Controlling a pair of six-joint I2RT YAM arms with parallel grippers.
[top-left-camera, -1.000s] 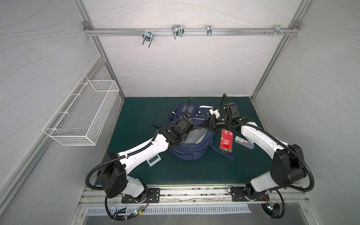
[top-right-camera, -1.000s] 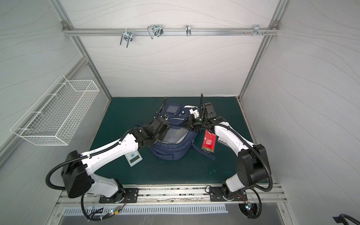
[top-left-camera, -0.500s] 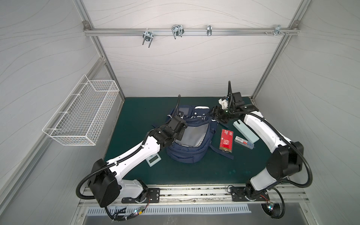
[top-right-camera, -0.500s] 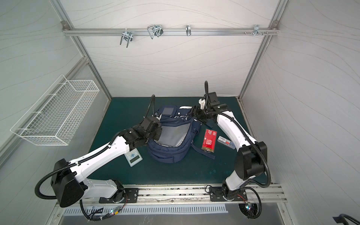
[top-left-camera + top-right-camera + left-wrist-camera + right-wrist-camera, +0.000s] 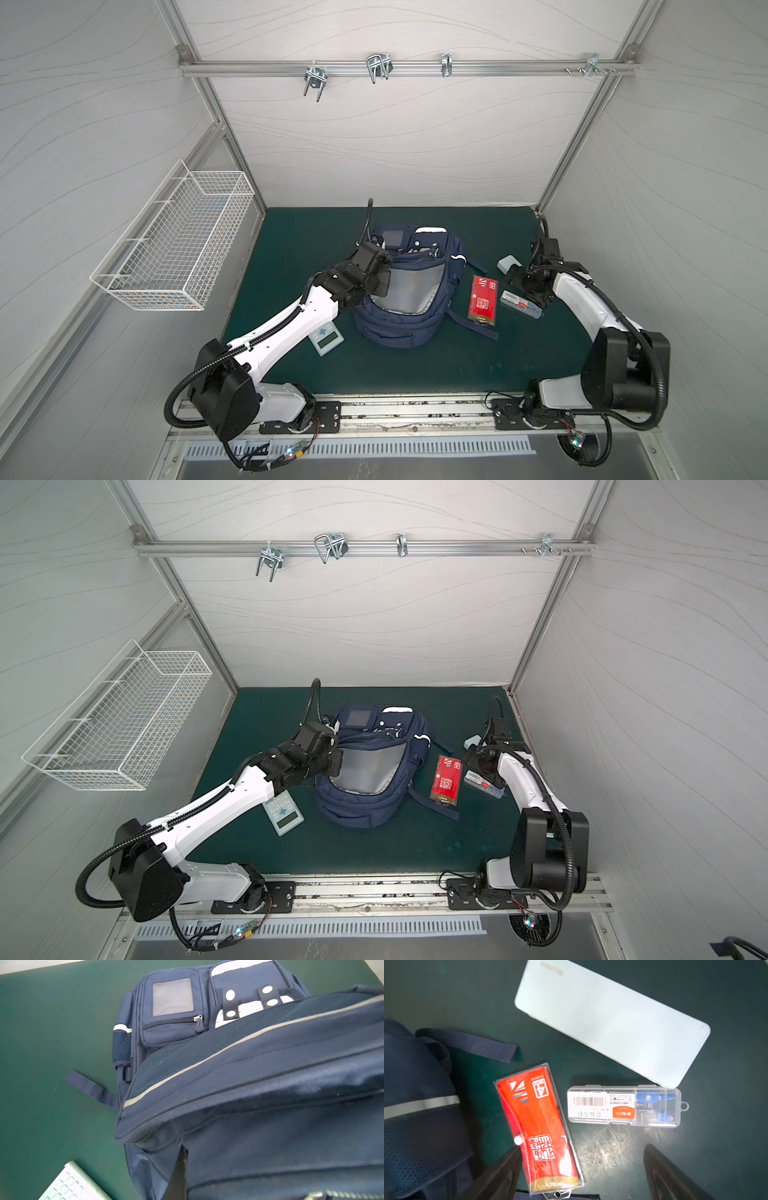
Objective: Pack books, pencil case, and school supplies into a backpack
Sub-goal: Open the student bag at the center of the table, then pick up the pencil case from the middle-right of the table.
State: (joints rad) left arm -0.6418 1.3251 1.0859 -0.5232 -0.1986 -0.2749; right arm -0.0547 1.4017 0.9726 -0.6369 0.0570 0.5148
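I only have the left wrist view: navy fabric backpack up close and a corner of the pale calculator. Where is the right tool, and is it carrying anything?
Observer: The right tool is open and empty. It hovers over the dark green mat, beside the slim red pack in a clear sleeve.
Operator: Is the pencil case packed yet?
Observer: No. The long pale blue hard pencil case lies flat on the mat, outside the navy blue fabric backpack, on the far side of the red pack from it.
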